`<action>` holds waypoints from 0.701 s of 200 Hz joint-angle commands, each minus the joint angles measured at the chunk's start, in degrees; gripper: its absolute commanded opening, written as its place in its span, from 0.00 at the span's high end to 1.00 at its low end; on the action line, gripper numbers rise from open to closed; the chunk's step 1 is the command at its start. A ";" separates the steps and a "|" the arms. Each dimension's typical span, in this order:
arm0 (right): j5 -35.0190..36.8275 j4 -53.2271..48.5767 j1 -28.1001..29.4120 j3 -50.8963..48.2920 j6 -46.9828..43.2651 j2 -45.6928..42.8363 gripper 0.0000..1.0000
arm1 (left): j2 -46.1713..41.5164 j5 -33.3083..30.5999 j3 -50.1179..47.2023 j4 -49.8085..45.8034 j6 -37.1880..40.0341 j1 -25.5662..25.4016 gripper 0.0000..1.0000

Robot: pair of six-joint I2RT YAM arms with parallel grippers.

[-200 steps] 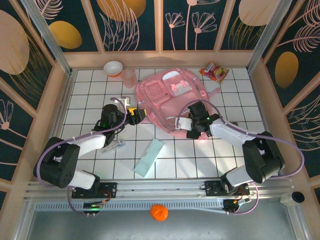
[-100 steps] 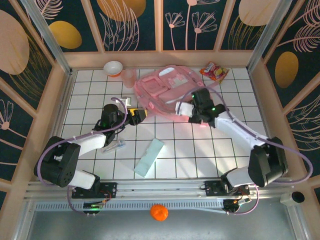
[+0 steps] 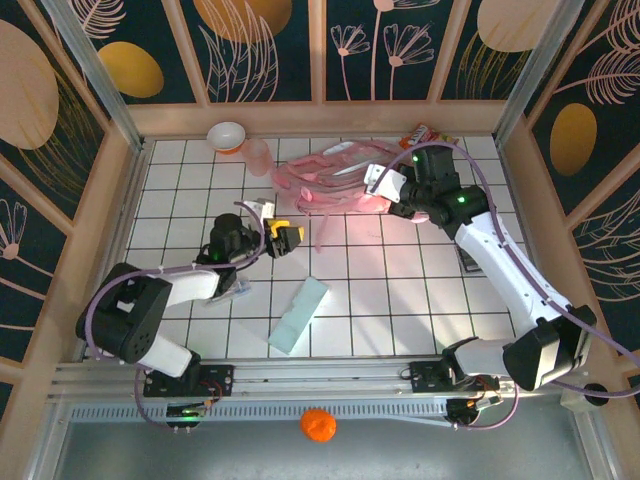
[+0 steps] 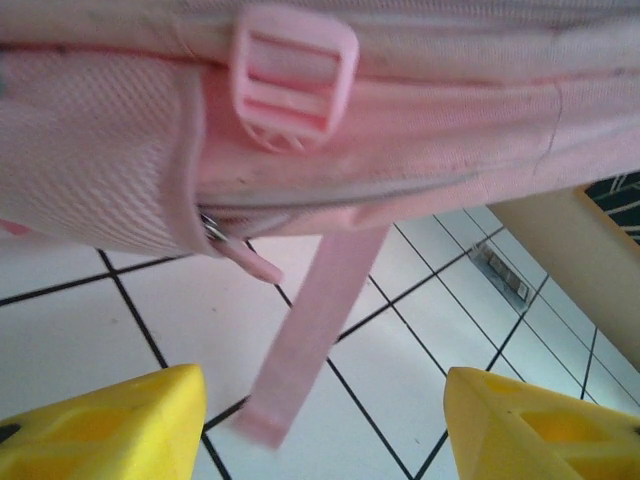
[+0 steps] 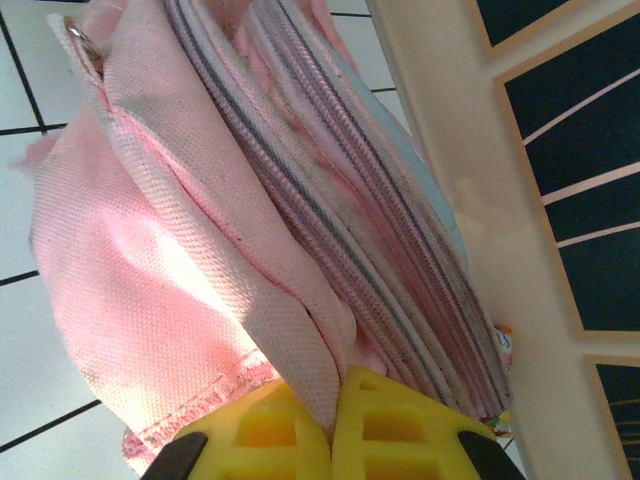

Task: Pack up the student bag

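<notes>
**Two claws, one pink bag at the far end of the bench**

One large student bag [image 3: 330, 180] of soft pink fabric lies bunched and tipped on edge at the far middle of the white-tiled bench [image 3: 400, 300], close to the far wall. The right claw [image 3: 385, 192] is clamped on a fold of its woven cloth. Its yellow fingers [image 5: 390, 430] pinch a stitched edge, and rows of grey zipper track run away toward the wooden wall.

The left claw [image 3: 285, 237] sits just near and left of the bag, its yellow fingers [image 4: 110, 425] standing apart. Seen from the left wrist, the bag's side hangs over the tiles. It shows a pink plastic buckle [image 4: 295, 85], a mesh-textured panel, a metal zipper pull [image 4: 245, 262] and a flat pink strap [image 4: 310, 330] dangling down.

A bowl [image 3: 227, 135] and a pink cup [image 3: 258, 155] stand to the bag's far left. A snack packet [image 3: 425, 133] lies at its far right. A pale blue box [image 3: 298, 315] rests on the near tiles.
</notes>
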 commanded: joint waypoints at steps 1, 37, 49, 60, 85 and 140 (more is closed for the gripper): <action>-3.56 4.78 0.46 2.74 3.25 -2.87 1.00 | 3.10 -1.97 -0.57 9.51 -2.08 -1.90 0.36; -2.34 4.53 1.33 2.61 3.26 -2.10 1.00 | 9.11 -6.94 1.21 15.26 -4.72 -3.53 0.38; -2.29 4.43 1.41 2.73 3.21 -2.01 1.00 | 10.93 -8.28 1.59 17.02 -4.80 -3.66 0.40; -2.33 4.39 1.46 2.96 3.11 -2.01 1.00 | 13.18 -10.29 1.72 18.73 -5.01 -3.73 0.41; -2.50 4.35 1.58 3.32 3.01 -1.86 1.00 | 16.75 -11.28 3.99 20.71 -4.38 -3.72 0.44; -2.77 4.10 1.79 3.74 3.47 -1.84 1.00 | 21.88 -10.22 8.14 23.28 -2.24 -3.73 0.50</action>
